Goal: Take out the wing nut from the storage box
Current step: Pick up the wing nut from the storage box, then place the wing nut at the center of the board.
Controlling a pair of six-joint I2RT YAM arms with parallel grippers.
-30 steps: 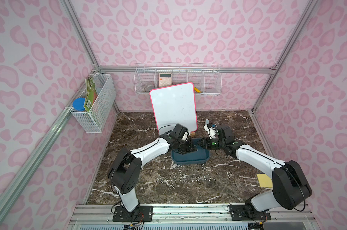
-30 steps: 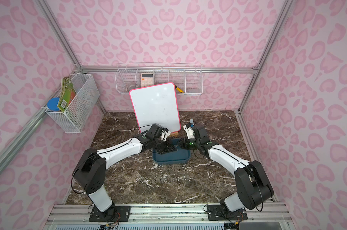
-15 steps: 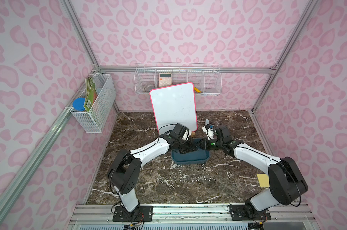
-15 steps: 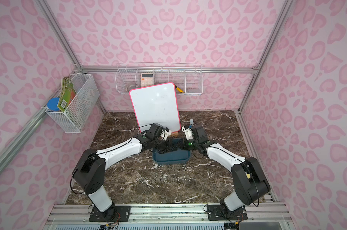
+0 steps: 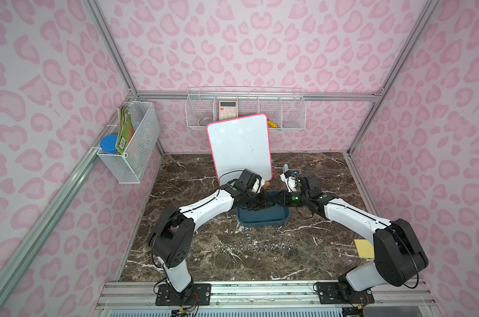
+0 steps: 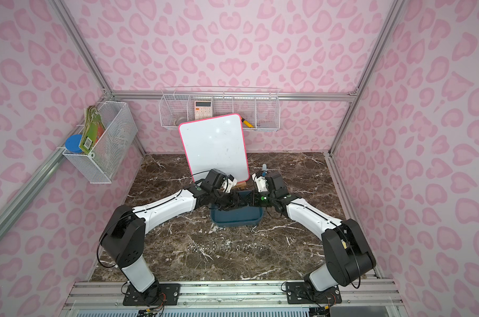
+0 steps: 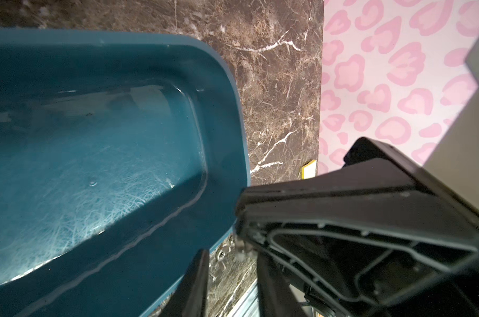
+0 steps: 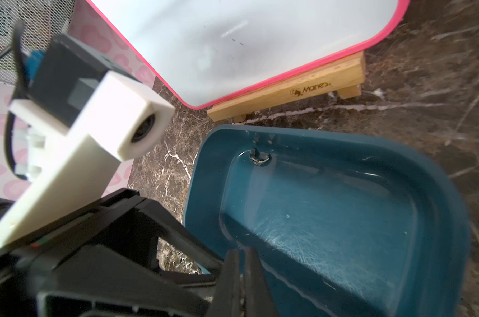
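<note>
Enclosure: pink-patterned walls and a dark marble tabletop (image 5: 191, 170).

Both top views: the storage box (image 5: 263, 218) (image 6: 234, 219) stands at the table's centre, just near of a pink-rimmed whiteboard (image 5: 239, 148). The left arm (image 5: 205, 205) and the right arm (image 5: 348, 216) reach in from either side. The left gripper (image 5: 265, 205) and the right gripper (image 5: 277, 202) meet tip to tip over the box's far half. Jaw state is not readable here. A row of small metal parts (image 5: 256, 247) lies on the marble near of the box. A yellow pad (image 5: 363, 247) lies at the right.

Left wrist view: the left gripper (image 7: 230, 285) is released, with bare marble showing between its fingers. A small pale blurred bit (image 7: 239, 248) sits at the right gripper's tip; what it is cannot be told.

Right wrist view: the right gripper (image 8: 242, 274) is clenched, fingers almost together above the box. Whether anything is pinched cannot be told. A wing nut (image 8: 258, 157) lies inside the box, in the far corner next to the whiteboard's wooden stand (image 8: 287, 90).
</note>
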